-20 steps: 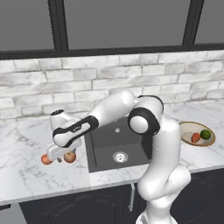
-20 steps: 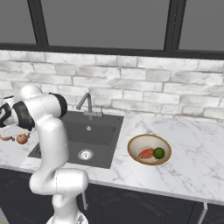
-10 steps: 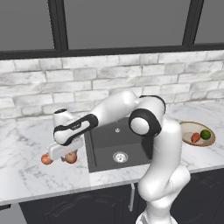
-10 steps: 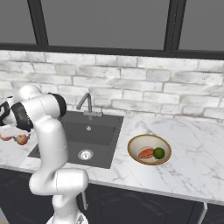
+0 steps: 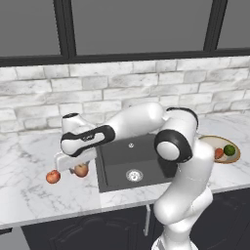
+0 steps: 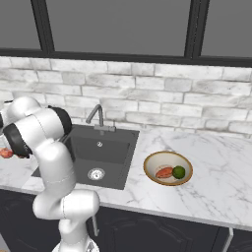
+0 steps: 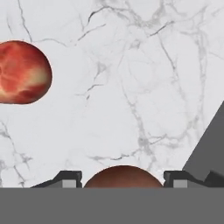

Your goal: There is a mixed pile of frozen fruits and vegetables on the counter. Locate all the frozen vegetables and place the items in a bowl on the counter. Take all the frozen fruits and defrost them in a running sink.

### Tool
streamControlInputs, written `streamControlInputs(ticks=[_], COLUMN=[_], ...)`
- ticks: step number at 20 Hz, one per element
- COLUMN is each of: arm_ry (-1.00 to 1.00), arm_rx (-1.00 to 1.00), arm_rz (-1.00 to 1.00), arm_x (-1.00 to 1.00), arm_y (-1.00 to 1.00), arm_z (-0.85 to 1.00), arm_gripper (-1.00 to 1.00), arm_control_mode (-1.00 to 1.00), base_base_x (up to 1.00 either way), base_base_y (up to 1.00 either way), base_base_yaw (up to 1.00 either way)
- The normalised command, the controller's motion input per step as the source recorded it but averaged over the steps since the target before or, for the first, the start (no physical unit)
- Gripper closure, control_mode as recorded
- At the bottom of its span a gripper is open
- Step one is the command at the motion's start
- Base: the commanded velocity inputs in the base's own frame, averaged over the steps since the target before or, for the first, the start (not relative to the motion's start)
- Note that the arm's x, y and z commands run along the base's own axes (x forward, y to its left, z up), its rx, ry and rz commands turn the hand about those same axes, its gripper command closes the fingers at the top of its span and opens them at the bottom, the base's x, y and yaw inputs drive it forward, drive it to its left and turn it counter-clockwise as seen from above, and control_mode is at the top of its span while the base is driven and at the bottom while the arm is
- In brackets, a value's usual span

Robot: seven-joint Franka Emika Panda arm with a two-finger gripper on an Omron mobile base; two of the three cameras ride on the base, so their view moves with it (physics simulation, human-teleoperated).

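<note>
Left base view: two apples (image 5: 53, 176) (image 5: 81, 170), one bowl (image 5: 234, 157).

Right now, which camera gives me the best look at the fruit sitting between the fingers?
The hand view: the red-tan fruit sits low between the fingertips, its top visible. The left base view shows it just above the counter, partly under the gripper. In the right base view, I cannot make it out.
</note>
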Motion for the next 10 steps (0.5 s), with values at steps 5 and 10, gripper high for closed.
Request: streamControlInputs(ticks=[5,10], arm_ry=[-0.10,-0.04], arm_rx=[0.00,0.00], arm_rz=[-0.18,-0.22], arm_x=[-0.09,0.00], arm_y=[-0.43,-0.50], arm_z=[0.22,0.14], arm_gripper=[1.00,1.00], arm_control_mode=[-1.00,-1.00], base_base_x=[0.00,0.00], base_base_y=[0.00,0.00], base_base_yaw=[0.00,0.00])
